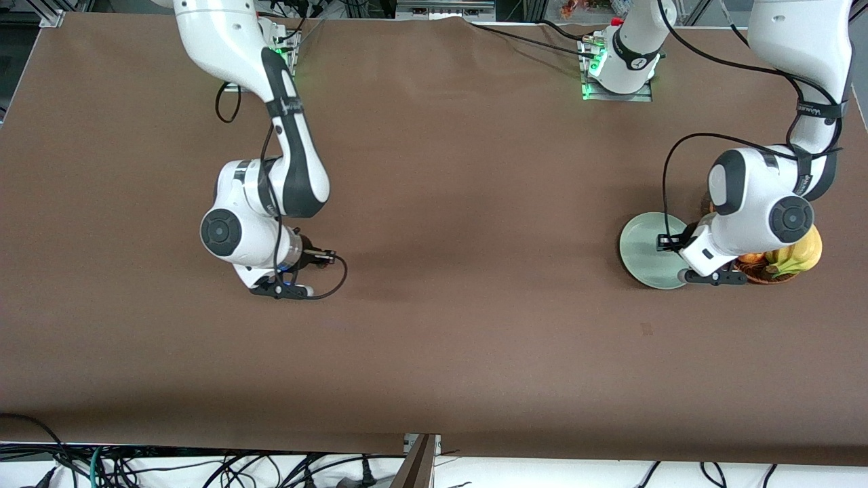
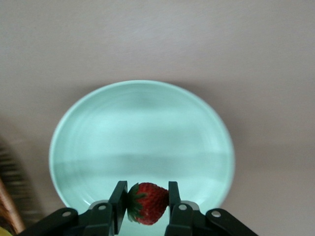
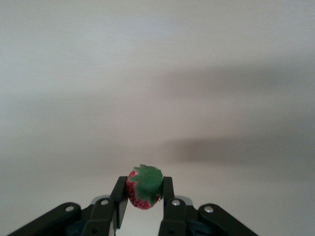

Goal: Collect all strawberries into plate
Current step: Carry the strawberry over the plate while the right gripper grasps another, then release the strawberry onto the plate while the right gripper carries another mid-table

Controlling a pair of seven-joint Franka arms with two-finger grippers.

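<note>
My left gripper (image 2: pixel 146 186) is shut on a red strawberry (image 2: pixel 150 204) with its green top to one side. It holds the berry over the rim of the pale mint-green plate (image 2: pixel 142 128). In the front view the plate (image 1: pixel 644 244) lies at the left arm's end of the table, and the left hand (image 1: pixel 708 254) hangs over its edge toward the basket. My right gripper (image 3: pixel 144 181) is shut on a second strawberry (image 3: pixel 142 194), green top up, over bare brown table. The right hand (image 1: pixel 271 271) is toward the right arm's end. No third strawberry shows.
A brown wicker basket (image 1: pixel 763 274) with bananas (image 1: pixel 800 254) and other fruit stands right beside the plate, partly hidden by the left arm. Its edge shows in the left wrist view (image 2: pixel 7 206). The brown tabletop (image 1: pixel 475 271) spans between the two arms.
</note>
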